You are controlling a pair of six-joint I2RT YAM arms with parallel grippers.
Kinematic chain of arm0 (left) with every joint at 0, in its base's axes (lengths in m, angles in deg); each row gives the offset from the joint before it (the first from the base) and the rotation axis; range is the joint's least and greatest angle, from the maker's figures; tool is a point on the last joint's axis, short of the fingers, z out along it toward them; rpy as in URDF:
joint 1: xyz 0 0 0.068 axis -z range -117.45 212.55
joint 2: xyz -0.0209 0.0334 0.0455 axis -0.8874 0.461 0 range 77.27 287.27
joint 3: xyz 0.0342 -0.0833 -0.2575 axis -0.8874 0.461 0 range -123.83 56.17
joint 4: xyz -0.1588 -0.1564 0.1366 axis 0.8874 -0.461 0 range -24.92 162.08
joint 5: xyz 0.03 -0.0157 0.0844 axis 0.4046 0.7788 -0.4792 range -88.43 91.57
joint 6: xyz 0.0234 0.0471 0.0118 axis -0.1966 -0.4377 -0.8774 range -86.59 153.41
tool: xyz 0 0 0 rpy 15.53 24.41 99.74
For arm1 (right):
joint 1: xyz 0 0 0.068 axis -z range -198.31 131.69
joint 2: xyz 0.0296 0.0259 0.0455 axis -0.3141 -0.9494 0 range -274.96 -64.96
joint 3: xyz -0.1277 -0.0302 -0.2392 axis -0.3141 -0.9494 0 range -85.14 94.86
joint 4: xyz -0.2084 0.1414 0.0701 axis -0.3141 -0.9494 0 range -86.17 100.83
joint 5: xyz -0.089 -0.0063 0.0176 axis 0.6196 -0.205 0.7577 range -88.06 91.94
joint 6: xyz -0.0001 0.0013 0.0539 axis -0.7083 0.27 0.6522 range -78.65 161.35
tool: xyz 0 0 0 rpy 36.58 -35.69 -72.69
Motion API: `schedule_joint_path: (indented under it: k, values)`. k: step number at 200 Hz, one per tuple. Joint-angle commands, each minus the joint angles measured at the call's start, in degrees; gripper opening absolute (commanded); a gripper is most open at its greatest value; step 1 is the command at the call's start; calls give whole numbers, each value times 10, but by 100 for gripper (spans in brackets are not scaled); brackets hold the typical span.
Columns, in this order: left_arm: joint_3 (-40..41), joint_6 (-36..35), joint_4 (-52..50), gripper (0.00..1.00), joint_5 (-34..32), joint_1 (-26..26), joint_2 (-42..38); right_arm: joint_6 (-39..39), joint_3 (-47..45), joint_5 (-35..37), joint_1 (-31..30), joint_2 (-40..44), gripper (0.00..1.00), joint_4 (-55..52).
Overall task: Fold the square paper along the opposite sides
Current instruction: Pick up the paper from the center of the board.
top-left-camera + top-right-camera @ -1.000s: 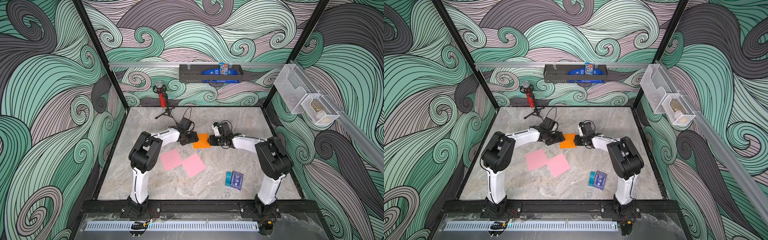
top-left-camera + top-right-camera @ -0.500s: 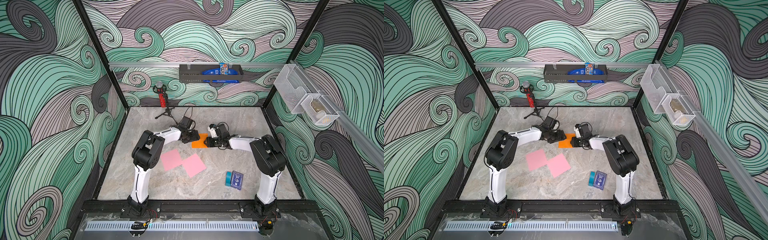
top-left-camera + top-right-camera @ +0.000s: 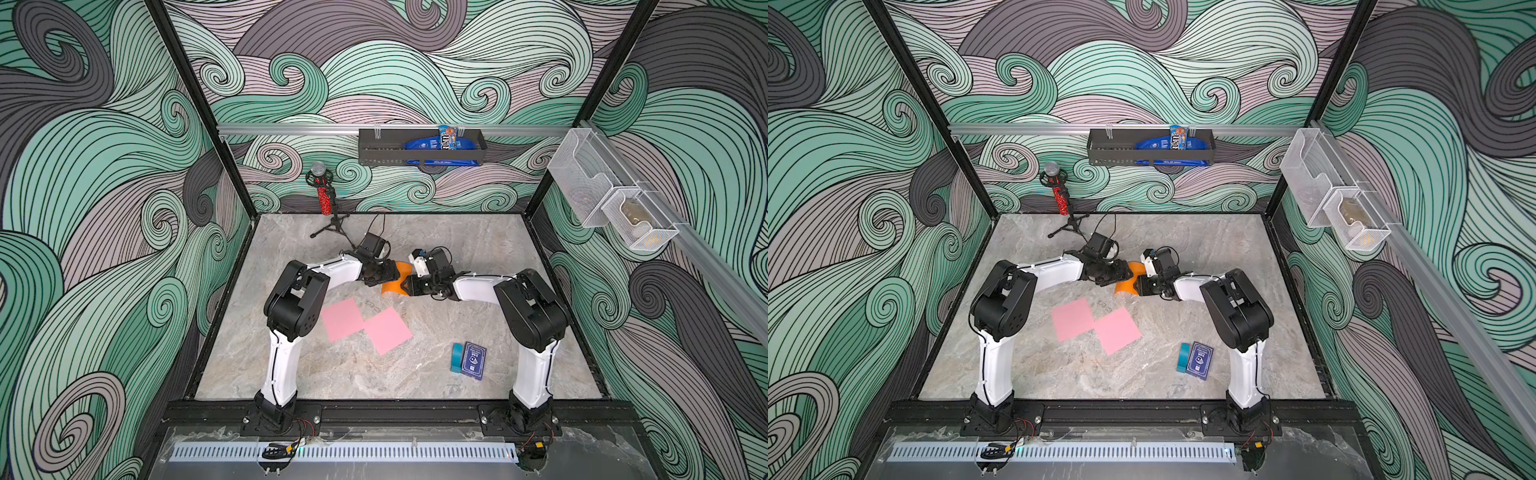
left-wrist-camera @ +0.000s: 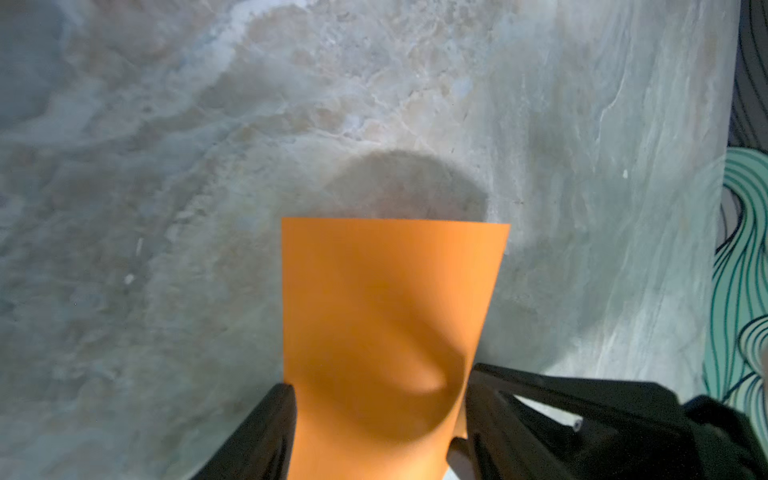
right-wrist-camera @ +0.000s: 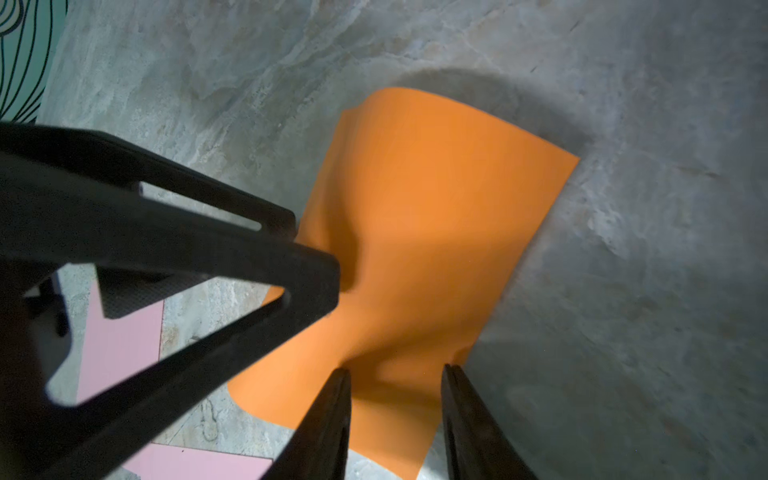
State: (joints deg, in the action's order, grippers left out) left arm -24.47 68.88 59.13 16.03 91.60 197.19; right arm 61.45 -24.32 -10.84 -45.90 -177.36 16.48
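The square paper (image 3: 395,283) (image 3: 1126,283) is orange and lies mid-table at the back, bowed up instead of flat. My left gripper (image 3: 386,274) (image 3: 1121,272) reaches it from the left and my right gripper (image 3: 409,286) (image 3: 1140,286) from the right, nearly tip to tip. In the left wrist view the paper (image 4: 390,311) runs between the parted jaws of the left gripper (image 4: 378,399), buckled and touching both. In the right wrist view the right gripper (image 5: 397,399) stands open over a corner of the paper (image 5: 432,216). A left finger (image 5: 307,266) presses the sheet's edge.
Two pink paper squares (image 3: 343,320) (image 3: 388,330) lie corner to corner in front of the orange sheet. A blue card box (image 3: 473,359) and a teal block (image 3: 457,357) lie at the front right. A microphone on a tripod (image 3: 326,199) stands at the back left.
Both grippers have moved closer together over the orange paper. The sheet lay flat before and now bulges upward. The left jaws have narrowed around it.
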Motion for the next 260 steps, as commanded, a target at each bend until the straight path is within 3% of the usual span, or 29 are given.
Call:
schedule_joint_path:
  k: [1,13,40,98,156,186,223,260]
  values:
    - [14,-6,-29,49,4,-1,27,4,1,-15,-5,-10,39,0]
    - [14,-7,-30,41,5,-1,28,4,-2,-14,-4,-5,39,2]
    - [11,-11,-37,33,2,-2,21,2,-8,-17,0,24,41,1]
    - [14,-22,-47,32,19,-5,-53,10,-48,-53,23,152,46,2]
    - [86,-20,14,30,125,-34,-167,58,-91,-159,58,232,50,2]
    - [140,2,102,29,220,-57,-222,142,-113,-260,80,230,56,108]
    - [186,29,182,27,277,-72,-263,319,-172,-361,111,201,60,361]
    - [200,54,223,26,305,-73,-270,336,-159,-369,103,170,60,387]
